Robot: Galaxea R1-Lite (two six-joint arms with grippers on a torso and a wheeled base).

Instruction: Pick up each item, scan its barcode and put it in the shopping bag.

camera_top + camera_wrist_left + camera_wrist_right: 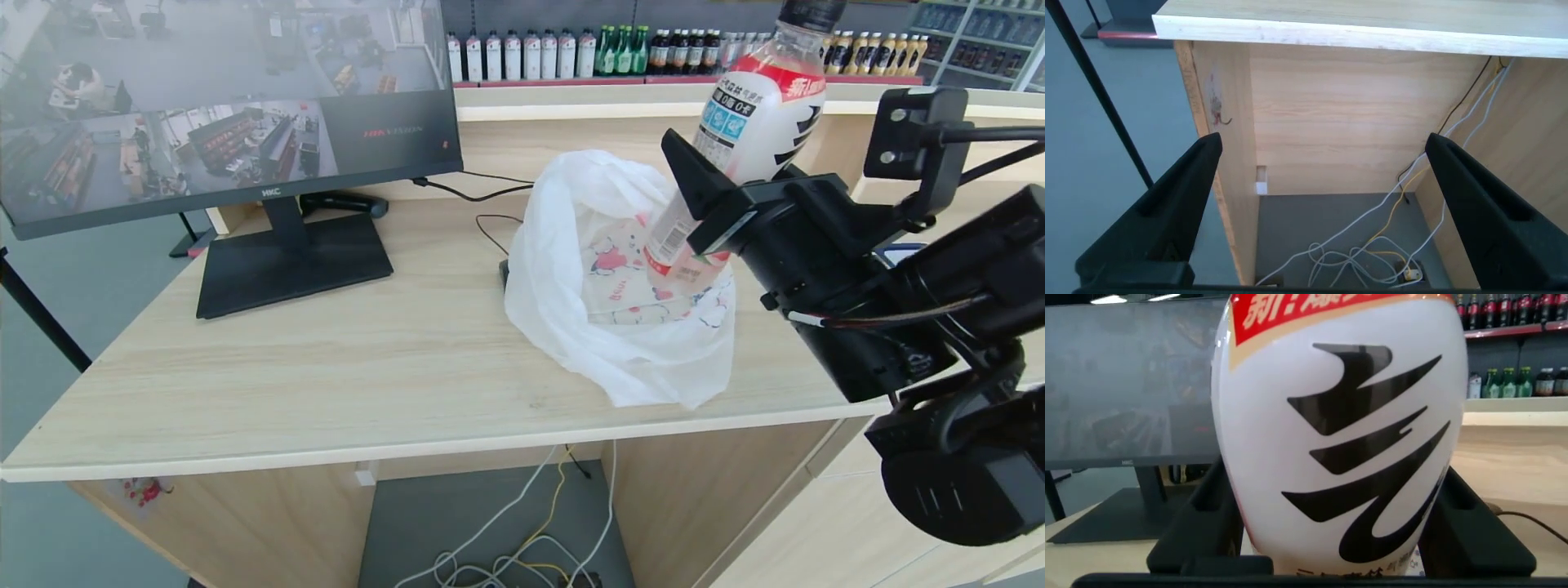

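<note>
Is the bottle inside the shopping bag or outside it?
Mostly outside: the right gripper holds the bottle tilted over the open bag, cap and body above its rim.

The pale wood-grain counter top (367,367) is finished smooth and matt. The thin white plastic shopping bag (563,310) is seen crinkled and faintly translucent. The white plastic drink bottle (759,114) is wrapped in glossy printed film. The right gripper (1331,531) and the flat black monitor stand (294,261) are made of matt plastic.
</note>
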